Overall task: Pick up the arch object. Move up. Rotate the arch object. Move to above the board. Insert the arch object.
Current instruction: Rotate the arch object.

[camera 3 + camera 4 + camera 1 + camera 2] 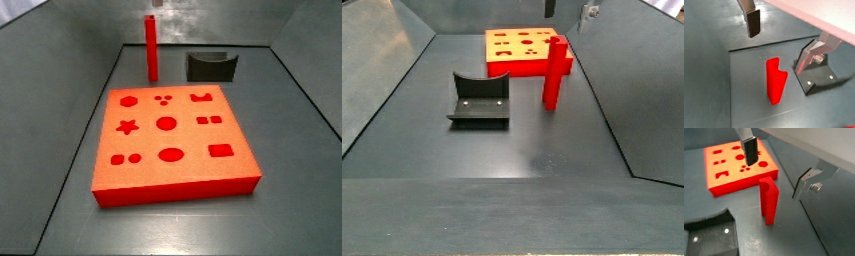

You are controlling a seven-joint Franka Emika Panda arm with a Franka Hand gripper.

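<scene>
The arch object (768,198) is a tall bright red bar that stands upright on the grey floor, close to one edge of the board (724,178). It also shows in a wrist view (775,82) and in both side views (152,48) (553,72). The board is a large flat orange-red slab with shaped cut-outs (167,130) (516,45). My gripper (779,168) is open and empty, high above the arch object, with one finger on either side of its top. The fingers (753,22) touch nothing. In a side view my gripper (569,10) is at the top edge.
The dark fixture (480,98) stands on the floor beside the arch object, and also shows in a side view (211,66) and in a wrist view (825,80). Sloping grey walls enclose the floor on all sides.
</scene>
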